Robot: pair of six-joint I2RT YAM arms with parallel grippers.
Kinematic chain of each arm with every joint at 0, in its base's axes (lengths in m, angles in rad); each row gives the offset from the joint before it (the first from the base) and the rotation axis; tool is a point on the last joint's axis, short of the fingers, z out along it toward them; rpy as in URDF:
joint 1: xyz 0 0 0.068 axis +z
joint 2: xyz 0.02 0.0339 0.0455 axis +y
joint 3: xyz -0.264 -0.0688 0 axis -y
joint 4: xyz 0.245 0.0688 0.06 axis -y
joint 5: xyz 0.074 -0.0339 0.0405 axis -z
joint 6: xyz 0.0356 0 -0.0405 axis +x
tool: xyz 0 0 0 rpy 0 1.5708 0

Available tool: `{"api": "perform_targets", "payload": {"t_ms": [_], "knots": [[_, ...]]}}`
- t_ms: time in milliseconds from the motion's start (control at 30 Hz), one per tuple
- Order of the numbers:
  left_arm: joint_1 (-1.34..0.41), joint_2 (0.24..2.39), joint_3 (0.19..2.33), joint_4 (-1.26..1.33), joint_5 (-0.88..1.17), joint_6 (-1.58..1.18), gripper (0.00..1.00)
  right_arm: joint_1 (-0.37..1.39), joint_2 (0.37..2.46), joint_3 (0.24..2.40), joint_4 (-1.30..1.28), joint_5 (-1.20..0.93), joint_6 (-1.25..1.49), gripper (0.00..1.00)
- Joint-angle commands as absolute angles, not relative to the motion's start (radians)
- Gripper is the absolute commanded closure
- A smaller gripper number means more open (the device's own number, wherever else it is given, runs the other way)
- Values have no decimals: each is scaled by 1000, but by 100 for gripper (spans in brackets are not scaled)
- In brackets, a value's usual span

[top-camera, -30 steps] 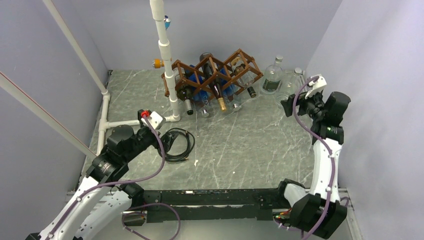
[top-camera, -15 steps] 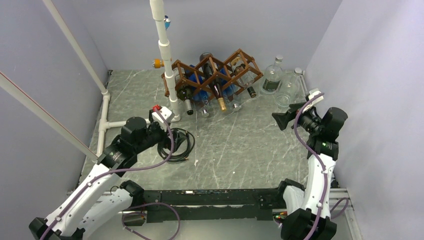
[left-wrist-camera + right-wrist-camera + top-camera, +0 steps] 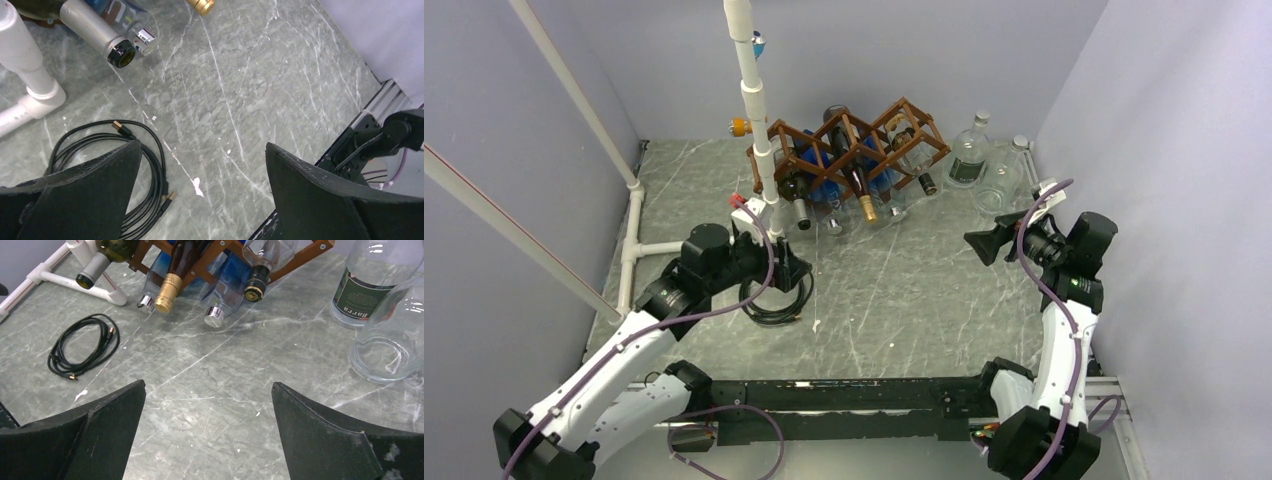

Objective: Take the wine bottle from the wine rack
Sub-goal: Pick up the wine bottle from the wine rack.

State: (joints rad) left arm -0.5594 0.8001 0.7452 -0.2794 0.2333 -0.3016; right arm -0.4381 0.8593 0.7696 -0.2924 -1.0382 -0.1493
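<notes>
The dark brown wooden wine rack point(image 3: 856, 135) stands at the back of the table and holds several bottles, necks pointing forward. One dark wine bottle has a gold foil neck point(image 3: 865, 203), which also shows in the right wrist view point(image 3: 167, 290). A green bottle with a grey-capped neck point(image 3: 797, 208) lies in the left cell, and blue bottles with silver caps point(image 3: 215, 314) lie low. My left gripper point(image 3: 796, 268) is open and empty above the table, in front of the rack's left end. My right gripper point(image 3: 980, 243) is open and empty to the right of the rack.
A white PVC pipe frame point(image 3: 754, 120) stands just left of the rack. A coiled black cable point(image 3: 774, 298) lies under my left gripper. Two clear glass bottles point(image 3: 969, 152) point(image 3: 1004, 182) stand upright right of the rack. Walls close in on the left, back and right.
My left arm has moved slightly right, over the cable. My right gripper has dropped and swung left, away from the clear bottles. Both stay open.
</notes>
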Motion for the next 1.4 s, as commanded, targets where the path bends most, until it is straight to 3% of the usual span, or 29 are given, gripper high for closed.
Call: {"api": "perform_targets", "payload": {"t_ms": [0, 567, 933, 1367], "knots": [[-553, 860, 765, -192, 193, -450, 0, -440, 859, 824, -316, -1033, -161, 0], [-603, 1181, 898, -296, -230, -591, 0, -437, 914, 839, -356, -1009, -195, 0], [-852, 1497, 1316, -688, -726, -710, 1, -437, 919, 836, -354, -1023, -195, 0], [-859, 1709, 1534, -715, -938, -759, 13, -422, 916, 839, -364, -1011, -211, 0]]}}
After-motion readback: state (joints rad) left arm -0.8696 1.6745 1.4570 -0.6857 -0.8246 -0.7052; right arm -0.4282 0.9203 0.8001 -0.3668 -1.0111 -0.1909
